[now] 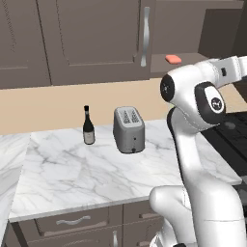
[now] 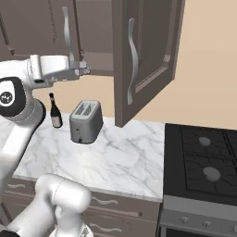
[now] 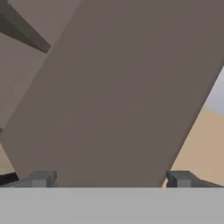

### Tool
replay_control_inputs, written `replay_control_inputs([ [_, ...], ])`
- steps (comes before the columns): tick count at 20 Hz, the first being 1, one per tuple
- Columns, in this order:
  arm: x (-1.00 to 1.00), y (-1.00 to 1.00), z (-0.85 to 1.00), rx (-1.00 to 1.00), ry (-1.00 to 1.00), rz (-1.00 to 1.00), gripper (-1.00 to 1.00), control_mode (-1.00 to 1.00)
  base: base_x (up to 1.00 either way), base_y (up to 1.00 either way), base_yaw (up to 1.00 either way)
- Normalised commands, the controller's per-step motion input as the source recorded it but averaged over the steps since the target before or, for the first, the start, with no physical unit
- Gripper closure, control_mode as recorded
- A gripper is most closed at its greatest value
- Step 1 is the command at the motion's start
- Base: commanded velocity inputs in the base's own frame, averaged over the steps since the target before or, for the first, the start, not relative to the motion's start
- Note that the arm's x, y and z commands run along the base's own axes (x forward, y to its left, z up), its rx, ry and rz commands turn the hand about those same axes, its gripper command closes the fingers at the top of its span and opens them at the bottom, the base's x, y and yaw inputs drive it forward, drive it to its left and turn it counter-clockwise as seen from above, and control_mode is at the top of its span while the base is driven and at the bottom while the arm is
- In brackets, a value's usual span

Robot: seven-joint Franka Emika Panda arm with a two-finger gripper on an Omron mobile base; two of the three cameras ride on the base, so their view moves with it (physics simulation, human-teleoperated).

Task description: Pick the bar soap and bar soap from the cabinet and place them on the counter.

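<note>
The cabinet (image 1: 91,38) is matte grey-brown with panelled doors and long curved silver handles; its right door (image 2: 143,55) stands swung open. On the open shelf lies one soap (image 1: 173,59), a small flat salmon-pink bar with rounded corners. Below, the counter (image 1: 72,173) is glossy white marble with grey veins, carrying a boxy brushed-metal toaster (image 1: 129,129) with two slots and a slim dark bottle (image 1: 88,126) just to its left. The gripper (image 2: 84,69) is raised at shelf height facing the cabinet, its fingers (image 3: 41,178) spread wide, holding and touching nothing
</note>
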Motion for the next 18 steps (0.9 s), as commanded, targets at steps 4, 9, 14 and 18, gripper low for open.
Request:
replay_control_inputs([
  [4,0.24,-0.49,0.00,0.02,0.08,-0.20,-1.00,-1.00,0.00,0.00,0.00],
  [9,0.02,-0.60,0.00,0.03,0.01,-0.16,-1.00,-1.00,0.00,0.00,0.00],
  [14,0.00,-0.62,0.00,0.04,0.00,-0.13,-1.00,-1.00,0.00,0.00,0.00],
  [18,0.00,-0.62,0.00,0.05,0.00,-0.14,-1.00,-1.00,0.00,0.00,0.00],
])
